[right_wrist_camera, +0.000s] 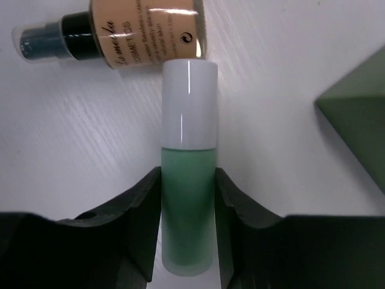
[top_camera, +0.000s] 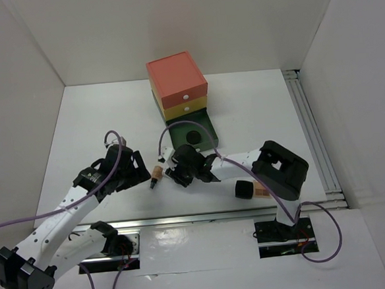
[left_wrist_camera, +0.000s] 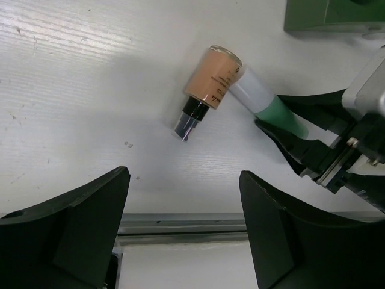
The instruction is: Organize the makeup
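Note:
My right gripper point(right_wrist_camera: 187, 173) is shut on the mint-green tube point(right_wrist_camera: 187, 114), gripping its green body, with the white cap pointing away. The cap end sits against the base of a peach foundation bottle point(right_wrist_camera: 144, 27) with a black pump, lying on the white table. In the left wrist view the bottle point(left_wrist_camera: 210, 81) and the tube point(left_wrist_camera: 264, 102) lie ahead of my left gripper point(left_wrist_camera: 183, 177), which is open and empty. From above, my left gripper point(top_camera: 139, 171) is just left of the bottle point(top_camera: 156, 176) and my right gripper point(top_camera: 180, 172) just right of it.
The drawer box point(top_camera: 177, 78) stands behind, orange on top and yellow below, with its green bottom drawer point(top_camera: 208, 135) pulled out and a round black compact point(top_camera: 192, 136) inside. A black item point(top_camera: 243, 191) lies by the right arm. A metal rail point(top_camera: 184, 219) runs along the near edge.

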Controlling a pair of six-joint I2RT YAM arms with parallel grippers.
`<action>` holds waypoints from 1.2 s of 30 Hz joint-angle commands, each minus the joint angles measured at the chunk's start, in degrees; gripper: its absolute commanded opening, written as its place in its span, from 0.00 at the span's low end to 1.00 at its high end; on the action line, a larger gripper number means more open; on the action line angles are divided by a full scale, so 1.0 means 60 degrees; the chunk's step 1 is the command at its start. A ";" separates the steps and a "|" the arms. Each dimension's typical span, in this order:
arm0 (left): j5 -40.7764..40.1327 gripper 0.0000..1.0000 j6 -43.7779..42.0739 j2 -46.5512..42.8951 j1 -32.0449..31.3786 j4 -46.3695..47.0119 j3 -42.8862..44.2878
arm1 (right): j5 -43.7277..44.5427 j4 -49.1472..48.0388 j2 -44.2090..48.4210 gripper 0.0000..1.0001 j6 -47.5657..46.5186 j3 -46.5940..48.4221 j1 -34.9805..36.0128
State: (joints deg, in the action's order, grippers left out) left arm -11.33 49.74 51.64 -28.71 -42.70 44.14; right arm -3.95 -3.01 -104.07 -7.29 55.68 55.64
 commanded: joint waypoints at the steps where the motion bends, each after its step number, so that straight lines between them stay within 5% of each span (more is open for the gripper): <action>1: -0.0278 0.87 0.0119 0.0050 -0.0034 -0.0105 0.0187 | 0.0641 -0.0671 0.0279 0.38 0.0394 -0.0300 0.0073; 6: -0.0279 0.87 -0.0071 0.0534 -0.0034 0.0113 0.0275 | 0.1125 -0.0189 0.1055 0.15 0.0585 -0.0799 0.0073; 17: 0.0175 0.87 -0.0819 0.1940 -0.0034 0.1272 0.0670 | 0.1551 0.0867 0.3180 0.15 0.0161 0.0048 -0.0848; 24: 0.0351 0.87 -0.1199 0.2571 -0.0034 0.1550 0.0934 | 0.0658 0.0955 0.1586 0.15 -0.0923 0.1763 -0.2737; 36: 0.0776 0.87 -0.1287 0.2658 -0.0034 0.1638 0.0832 | 0.0202 0.0531 -0.0760 0.30 -0.1480 0.2820 -0.3457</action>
State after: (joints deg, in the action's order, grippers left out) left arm -8.23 43.29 67.09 -28.71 -34.24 47.64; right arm -1.98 2.70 -109.40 -14.90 70.17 35.20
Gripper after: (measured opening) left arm 0.868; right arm 0.434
